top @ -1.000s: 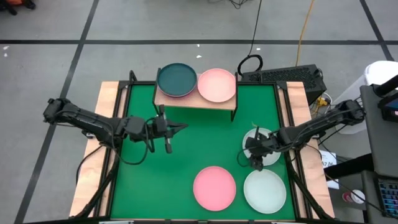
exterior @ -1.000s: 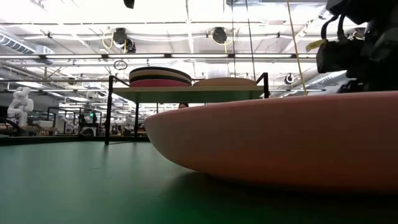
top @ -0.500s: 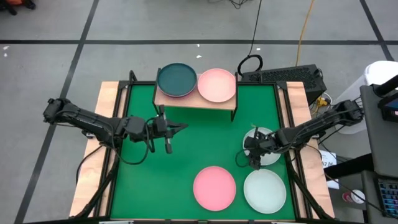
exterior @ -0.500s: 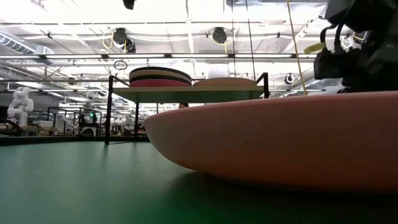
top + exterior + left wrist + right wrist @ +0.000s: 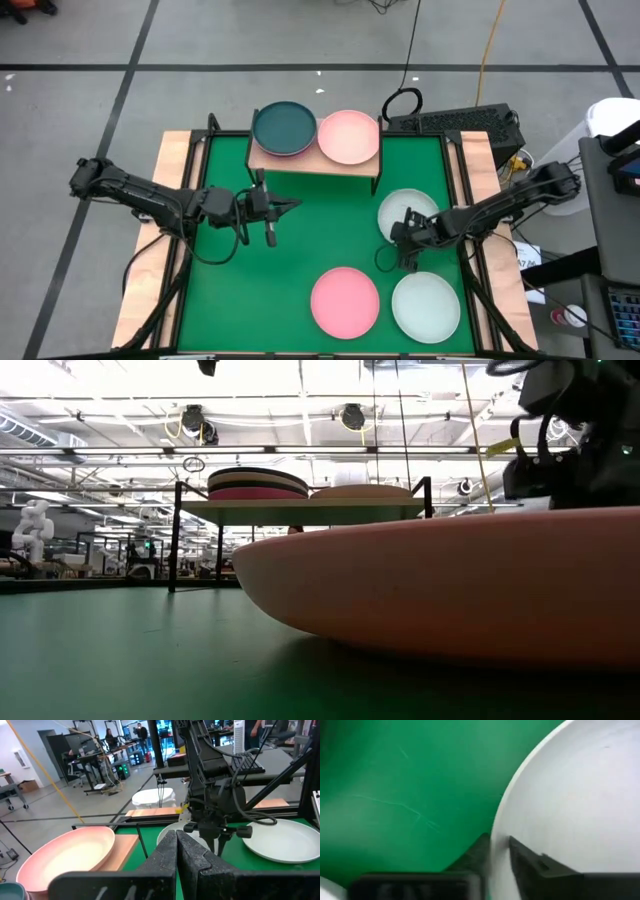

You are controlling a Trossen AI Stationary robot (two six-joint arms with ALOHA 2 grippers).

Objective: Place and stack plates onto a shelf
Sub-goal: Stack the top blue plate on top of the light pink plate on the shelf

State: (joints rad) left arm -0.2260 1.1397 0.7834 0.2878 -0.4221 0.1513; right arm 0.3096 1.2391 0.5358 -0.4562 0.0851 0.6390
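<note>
Right gripper point(image 5: 404, 243) clamped on the rim of a white plate point(image 5: 400, 212) at the right of the worktop point(image 5: 300, 220), fingers point(image 5: 530, 857) either side of the edge. Left gripper point(image 5: 272, 207) idle mid-worktop, fingers point(image 5: 172, 852) pressed together. Near edge: pink plate point(image 5: 345, 301), second white plate point(image 5: 426, 307); far on the shelf point(image 5: 315, 160): teal stack point(image 5: 284, 127), pink plate point(image 5: 348, 136).

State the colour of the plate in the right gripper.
Pale mint-white plate, pinched by the right gripper; clearest in the high view.
</note>
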